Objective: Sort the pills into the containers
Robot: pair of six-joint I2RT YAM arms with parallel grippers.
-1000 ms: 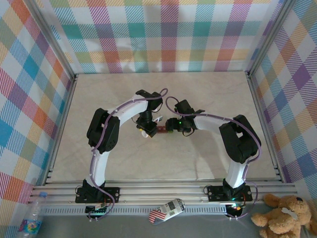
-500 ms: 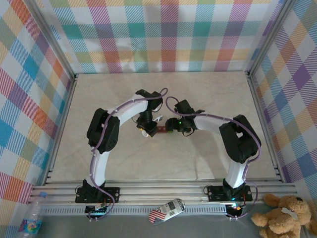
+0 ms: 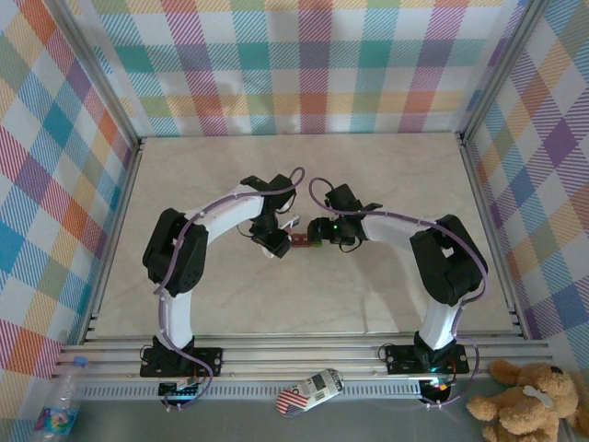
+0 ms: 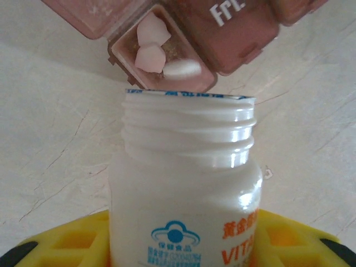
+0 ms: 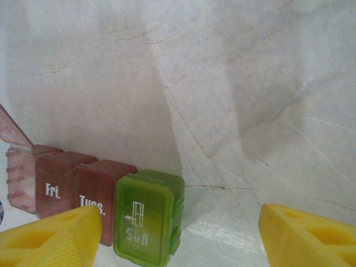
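Observation:
The containers (image 5: 94,194) are a short row of joined boxes: a green one marked SUN (image 5: 146,217) and dark red ones marked Tues. and Fri. The end dark red compartment (image 4: 161,55) stands open, lid up, with three white pills (image 4: 149,55) inside. My left gripper (image 4: 181,247) is shut on a white bottle with orange print (image 4: 186,183), uncapped, its mouth right at that open compartment. My right gripper (image 5: 178,222) is open, its yellow fingers (image 5: 50,236) either side of the green end, not touching it. In the top view the containers (image 3: 300,241) lie between the left gripper (image 3: 275,242) and the right gripper (image 3: 322,232).
The row lies mid-table on a pale marble-look surface (image 3: 368,184), with checkered walls on three sides. A metal rail (image 3: 304,354) runs along the near edge. Beyond it lie a small packet (image 3: 311,391), a plastic water bottle (image 3: 61,401) and a teddy bear (image 3: 529,396).
My left arm's elbow has swung out to the left and its wrist has turned, with the bottle still at the row's open end. The right arm has not moved.

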